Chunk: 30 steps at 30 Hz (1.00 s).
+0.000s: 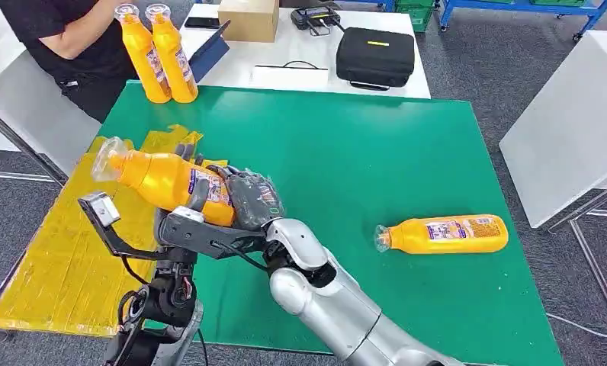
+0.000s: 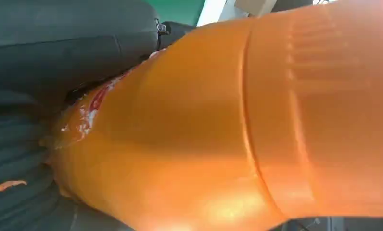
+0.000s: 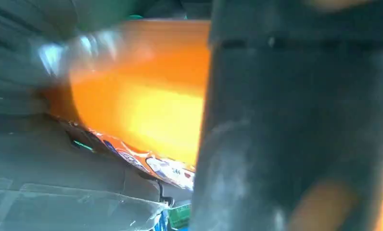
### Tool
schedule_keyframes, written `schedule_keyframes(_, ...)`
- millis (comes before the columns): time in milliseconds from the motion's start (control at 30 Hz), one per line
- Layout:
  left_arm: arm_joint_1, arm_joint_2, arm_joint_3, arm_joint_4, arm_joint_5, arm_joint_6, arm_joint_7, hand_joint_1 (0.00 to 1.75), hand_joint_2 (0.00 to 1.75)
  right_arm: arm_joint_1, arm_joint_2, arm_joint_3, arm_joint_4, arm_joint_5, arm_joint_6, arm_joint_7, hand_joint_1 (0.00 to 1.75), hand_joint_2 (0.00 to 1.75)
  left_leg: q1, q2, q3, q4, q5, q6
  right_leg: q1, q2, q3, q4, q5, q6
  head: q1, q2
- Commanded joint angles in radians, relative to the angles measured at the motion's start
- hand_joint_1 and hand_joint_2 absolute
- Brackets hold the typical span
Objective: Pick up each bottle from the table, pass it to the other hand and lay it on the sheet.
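Currently: both robot hands, left (image 1: 190, 229) and right (image 1: 251, 200), grip one bottle (image 1: 159, 177) | above yellow sheet (image 1: 56, 259) edge | second bottle (image 1: 445, 234) lies on worktop (image 1: 361, 152).

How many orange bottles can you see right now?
4. One held bottle between both hands over the yellow sheet, one lying bottle on the green mat, two standing upright at the table's far left corner.

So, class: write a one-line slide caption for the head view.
Both hands grip an orange bottle above the yellow sheet.

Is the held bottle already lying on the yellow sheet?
No: in the head view the bottle is held up between both hands, left hand and right hand, above the yellow sheet.
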Motion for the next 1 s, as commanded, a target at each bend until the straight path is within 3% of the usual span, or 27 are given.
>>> schedule_keyframes(33, -0.110, 0.008, -0.149, 0.049, -0.003, -0.014, 0.016, 1.75, 1.75, 0.010, 0.015, 0.134, 0.064, -0.002, 0.037, -0.006, 1.75, 1.75, 0.001, -0.003, 0.002, 0.000, -0.001, -0.002, 0.001, -0.006, 0.003, 0.000, -0.002, -0.002, 0.000, 0.000)
schedule_keyframes(433, -0.097, 0.008, -0.140, 0.038, 0.003, -0.012, 0.004, 1.75, 1.75, 0.032, -0.001, 0.104, 0.064, -0.007, 0.052, 0.008, 1.75, 1.75, 0.001, -0.004, 0.006, 0.000, -0.002, -0.003, 0.002, -0.010, 0.007, 0.000, -0.004, -0.003, 0.000, 0.000)
schedule_keyframes(467, -0.095, 0.010, -0.137, 0.031, 0.003, -0.013, 0.007, 1.75, 1.75, 0.031, -0.001, 0.097, 0.075, -0.014, 0.071, 0.022, 1.36, 1.75, 0.001, -0.003, 0.003, -0.001, -0.001, -0.002, 0.002, -0.007, 0.004, -0.001, -0.002, -0.002, 0.000, 0.000)
schedule_keyframes(500, -0.095, 0.012, -0.131, 0.023, 0.003, -0.012, 0.007, 1.75, 1.75, 0.019, -0.010, 0.106, 0.083, 0.000, 0.093, 0.042, 0.00, 1.75, 0.001, -0.003, 0.003, -0.001, -0.001, -0.002, 0.002, -0.007, 0.005, -0.001, -0.002, -0.002, 0.000, 0.000)
schedule_keyframes(533, -0.093, 0.018, -0.113, 0.005, -0.018, -0.001, -0.011, 1.75, 1.75, 0.025, -0.022, 0.082, 0.080, -0.004, 0.101, 0.050, 0.00, 0.00, 0.001, -0.004, 0.005, 0.000, -0.002, -0.002, 0.002, -0.009, 0.007, 0.000, -0.003, -0.003, 0.000, 0.000)
schedule_keyframes(1000, -0.084, 0.027, -0.072, -0.019, -0.031, 0.005, -0.009, 1.75, 1.75, 0.030, -0.038, 0.049, 0.084, -0.018, 0.107, 0.035, 0.00, 0.00, 0.001, -0.003, 0.002, 0.000, -0.001, -0.002, 0.002, -0.007, 0.004, 0.000, -0.002, -0.002, 0.000, 0.000)
